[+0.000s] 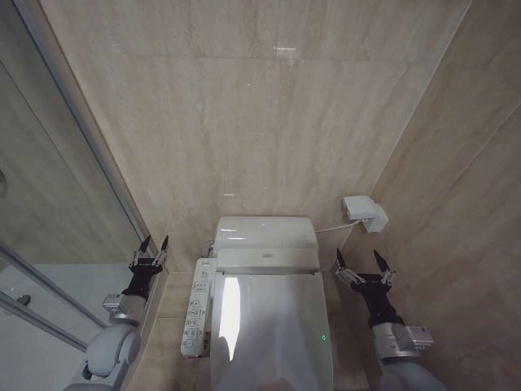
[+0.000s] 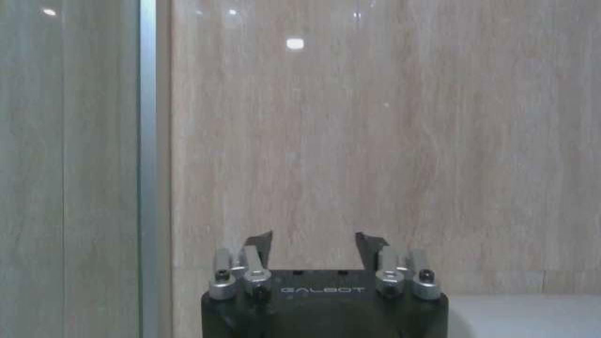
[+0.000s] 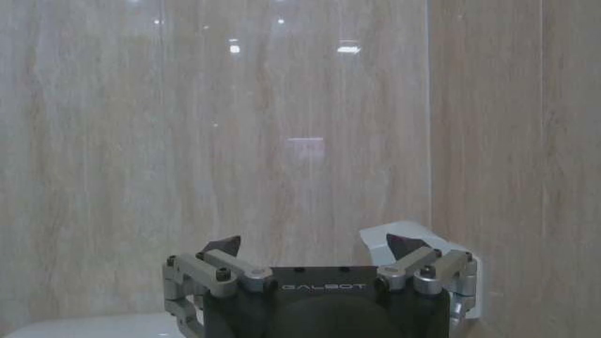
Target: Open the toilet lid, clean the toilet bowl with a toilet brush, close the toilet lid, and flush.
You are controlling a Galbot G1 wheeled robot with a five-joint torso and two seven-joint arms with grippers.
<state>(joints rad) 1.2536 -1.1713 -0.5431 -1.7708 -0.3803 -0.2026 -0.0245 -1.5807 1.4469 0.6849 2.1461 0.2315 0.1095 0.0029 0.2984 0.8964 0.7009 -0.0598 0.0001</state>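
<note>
At the far left a glass shower screen (image 1: 57,204) with a metal frame runs from the near left toward the far wall. Just right of it the left pincer (image 1: 154,243) hangs in the air beside the toilet, its dark fingers spread and pinching nothing, tips aimed at the far wall of beige tiles (image 1: 260,114). In the left wrist view the left pincer (image 2: 313,243) faces that wall with a clear gap between its fingertips.

Between the pincer and the toilet lies a narrow white button panel (image 1: 195,309), its long axis running near to far along the left side of the toilet bowl (image 1: 218,244), of which little shows beside the lid's far end.

The toilet lid (image 1: 273,326) is down, lying flat over the bowl in the middle of the scene. Its long axis runs near to far, the hinge end toward the wall and the rounded front toward the robot. A small green light (image 1: 323,337) glows near its right edge.

Right of the toilet the right pincer (image 1: 361,261) hovers, fingers wide apart and empty, also aimed at the far wall. A white wall box (image 1: 365,213) is mounted just beyond it, with a cable running left toward the toilet. In the right wrist view the right pincer (image 3: 314,245) shows the same spread, the box (image 3: 413,243) behind one fingertip.
</note>
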